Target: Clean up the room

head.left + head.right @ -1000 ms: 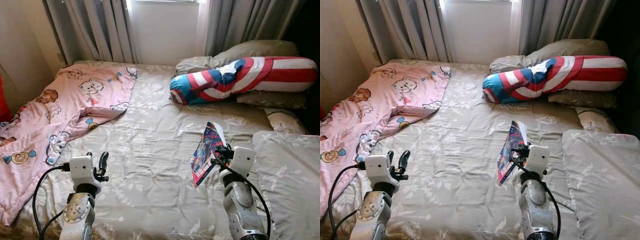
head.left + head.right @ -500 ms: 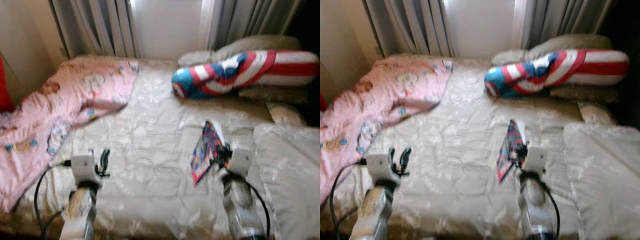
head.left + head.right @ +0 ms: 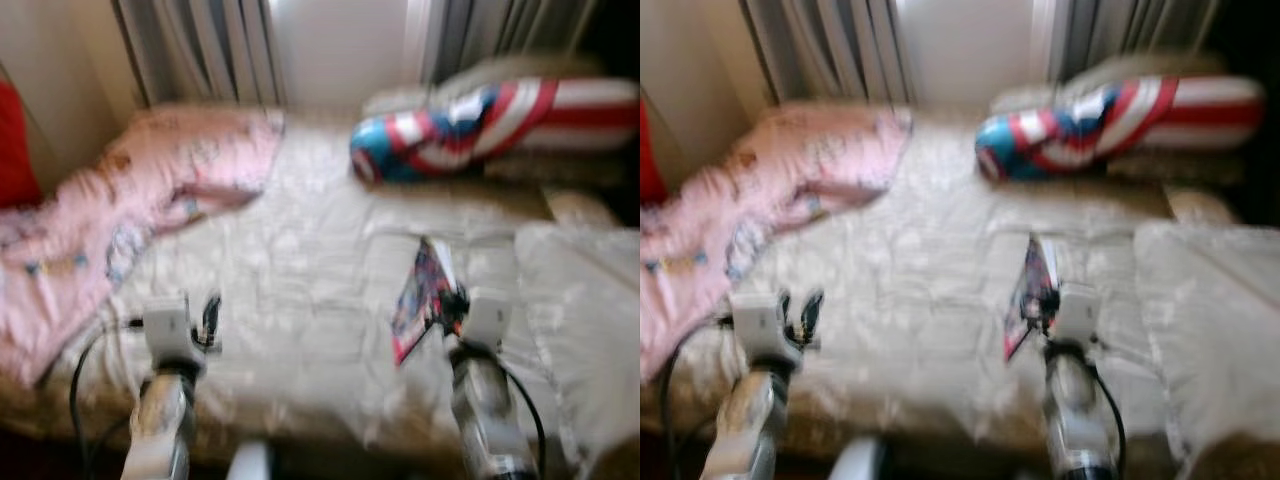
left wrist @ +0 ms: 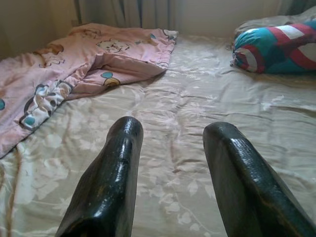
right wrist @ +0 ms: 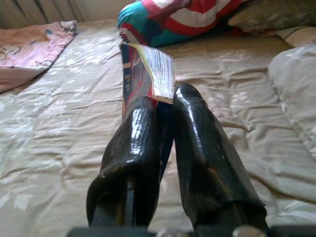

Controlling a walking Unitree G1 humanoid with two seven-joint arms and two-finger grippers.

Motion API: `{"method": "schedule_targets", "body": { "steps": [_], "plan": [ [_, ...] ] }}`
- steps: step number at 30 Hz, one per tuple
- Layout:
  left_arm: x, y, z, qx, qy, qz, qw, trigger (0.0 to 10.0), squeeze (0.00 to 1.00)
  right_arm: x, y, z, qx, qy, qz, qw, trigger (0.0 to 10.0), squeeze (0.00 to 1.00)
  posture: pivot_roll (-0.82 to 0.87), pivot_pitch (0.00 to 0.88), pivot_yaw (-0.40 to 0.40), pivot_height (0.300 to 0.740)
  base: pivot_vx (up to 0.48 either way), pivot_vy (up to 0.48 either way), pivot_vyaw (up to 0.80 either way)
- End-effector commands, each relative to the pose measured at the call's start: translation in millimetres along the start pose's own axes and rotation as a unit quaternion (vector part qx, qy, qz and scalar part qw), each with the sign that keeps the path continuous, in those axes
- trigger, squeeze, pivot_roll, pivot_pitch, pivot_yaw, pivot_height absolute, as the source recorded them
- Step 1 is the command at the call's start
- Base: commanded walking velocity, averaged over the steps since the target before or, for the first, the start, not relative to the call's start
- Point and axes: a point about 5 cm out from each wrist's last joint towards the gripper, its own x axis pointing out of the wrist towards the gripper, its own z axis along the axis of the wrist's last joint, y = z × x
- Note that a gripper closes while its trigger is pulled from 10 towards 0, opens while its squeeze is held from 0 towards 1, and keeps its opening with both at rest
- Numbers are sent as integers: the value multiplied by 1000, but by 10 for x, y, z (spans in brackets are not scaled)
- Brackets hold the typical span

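Note:
My right gripper (image 3: 448,308) is shut on a colourful comic book (image 3: 420,298), holding it upright above the beige bedsheet (image 3: 300,260). In the right wrist view the book (image 5: 143,69) stands clamped between the two black fingers (image 5: 133,148). My left gripper (image 3: 208,318) hovers open over the near left of the bed, with nothing between its fingers (image 4: 116,163). A crumpled pink cartoon blanket (image 3: 120,200) lies on the bed's left side. The head views are blurred.
A red, white and blue bolster (image 3: 470,125) lies at the head of the bed on grey pillows. Another pillow (image 3: 590,300) sits at the right. Curtains (image 3: 220,50) and a window stand behind. Something red (image 3: 15,150) shows at the far left.
The whole picture has shifted and blurred, so the camera has moved; the bed's near edge now shows. Both grippers have moved lower, the right one still holding the comic book.

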Motion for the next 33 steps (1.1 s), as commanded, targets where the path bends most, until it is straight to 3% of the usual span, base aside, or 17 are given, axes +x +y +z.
{"method": "schedule_targets", "body": {
  "steps": [1,15,33],
  "plan": [
    [38,-15,61,-5,-10,-4,1000,10000,0,53,46,140,3,-32,8,999,10000,0,10,16,-17,659,0,0,0],
    [30,-26,61,-6,-6,-11,1000,10000,0,52,49,119,9,-28,7,1000,10000,0,12,19,-12,659,0,0,0],
    [25,-45,62,0,-4,-21,1000,10000,0,83,56,114,16,-23,13,1000,10000,0,15,21,-7,659,298,0,0]
  ]
}}
